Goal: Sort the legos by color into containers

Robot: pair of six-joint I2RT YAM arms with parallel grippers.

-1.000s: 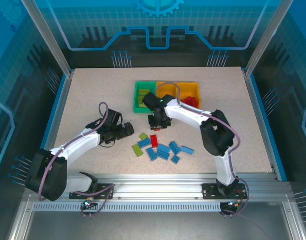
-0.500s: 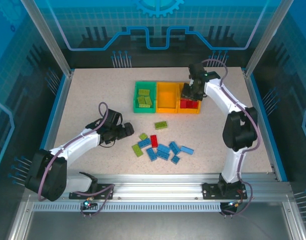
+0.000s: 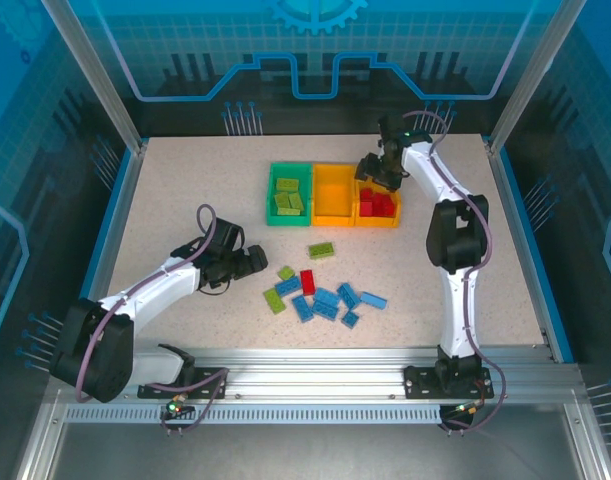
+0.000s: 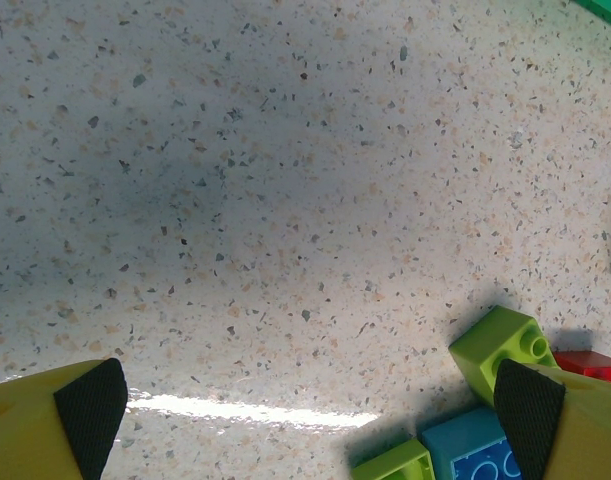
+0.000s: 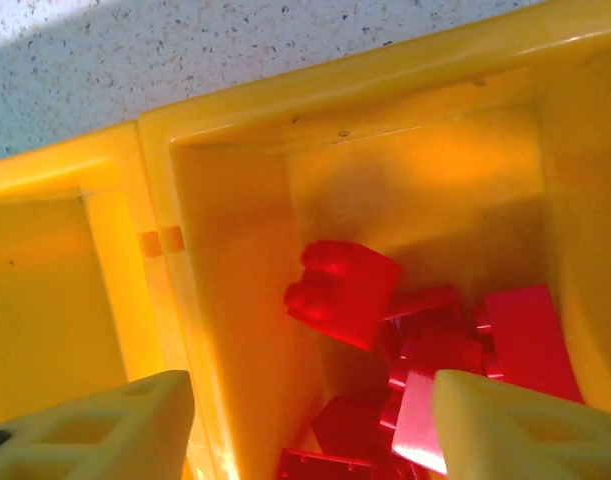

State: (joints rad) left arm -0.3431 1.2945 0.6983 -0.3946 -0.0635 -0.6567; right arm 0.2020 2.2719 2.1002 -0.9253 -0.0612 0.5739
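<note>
Small flat studded plastic bricks (image 3: 320, 297), blue, lime and red, sit clustered on the speckled tabletop (image 3: 185, 190) beside the left gripper (image 3: 253, 258), its fingers spread wide and empty. They look light, rigid and slick, best pinched across the short sides (the lone lime brick (image 3: 321, 250) is easiest; the blue ones crowd each other). The right gripper (image 3: 373, 172) hangs over the right orange-yellow plastic bin (image 3: 378, 222), fingers apart and holding nothing, red bricks (image 5: 435, 350) below.
</note>
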